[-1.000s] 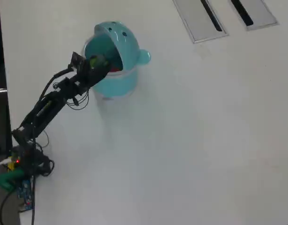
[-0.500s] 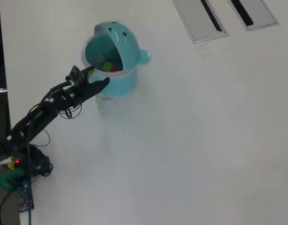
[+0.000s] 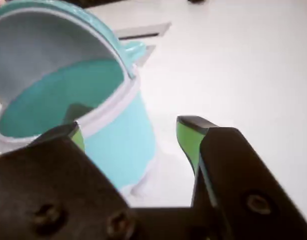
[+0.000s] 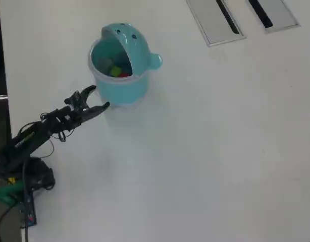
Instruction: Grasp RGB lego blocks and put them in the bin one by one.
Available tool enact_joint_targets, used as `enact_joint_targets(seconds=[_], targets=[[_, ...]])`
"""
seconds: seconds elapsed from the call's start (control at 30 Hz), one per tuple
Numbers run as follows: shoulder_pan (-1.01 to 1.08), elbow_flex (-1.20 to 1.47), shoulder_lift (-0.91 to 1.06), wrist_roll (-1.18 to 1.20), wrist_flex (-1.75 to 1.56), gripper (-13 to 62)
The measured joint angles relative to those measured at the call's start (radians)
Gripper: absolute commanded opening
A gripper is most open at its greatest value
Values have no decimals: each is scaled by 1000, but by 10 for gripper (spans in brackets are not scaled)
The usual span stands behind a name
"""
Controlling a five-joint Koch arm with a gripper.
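Overhead view, item 1: one white table [image 4: 205, 151] fills the frame. Two flat grey slotted panels [image 4: 215, 20] are set into it at the top edge, well apart from everything else.

Item 2: one arm, mine [image 4: 39, 133], reaches in from the lower left of the overhead view, with its base and cables at that corner.

Item 3: one bin [image 4: 122, 88], teal and round, stands upright on the table in the upper left area. Its domed hood [image 4: 127, 38] is tipped back on the far side and carries small dark dots; one knob [image 4: 155, 61] projects to the right in this view. The mouth is uncovered.

Item 4: one gripper [image 4: 97, 98], black, sits just beside the bin's lower-left wall in the overhead view. My two fingers are spread apart with nothing between them. The wrist view confirms this: two green-edged fingertips [image 3: 186, 132], with a clear gap between them, and the bin wall [image 3: 123, 145] visible through that gap. I cannot tell whether either fingertip touches the bin.

Item 5: lego blocks, counted inside the bin from the overhead view. One yellow-green block [image 4: 116, 71] and one red block [image 4: 125, 74] lie together on the bin floor. A darker shape next to them may be a third block, but it is too small to identify. In the wrist view, the bin interior [image 3: 58, 100] shows only teal floor and a shadow; the blocks are hidden there.
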Motion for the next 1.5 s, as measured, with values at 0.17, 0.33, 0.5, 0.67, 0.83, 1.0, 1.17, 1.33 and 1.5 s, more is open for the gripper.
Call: enact_joint_targets(seconds=[0.17,0.33,0.5,0.67,0.83,1.0,1.17,1.33,1.5], targets=[[43,153,130,5,0,340],[66,284,201,8,0,339],[51,337,201,81,0,338],[46,388,201,144,0,338],[58,465,201,196,-6,344],[83,614,201,275,-184,344],[110,735,201,284,-399,339],[130,818,201,301,-497,330],[141,885,201,333,-595,330]])
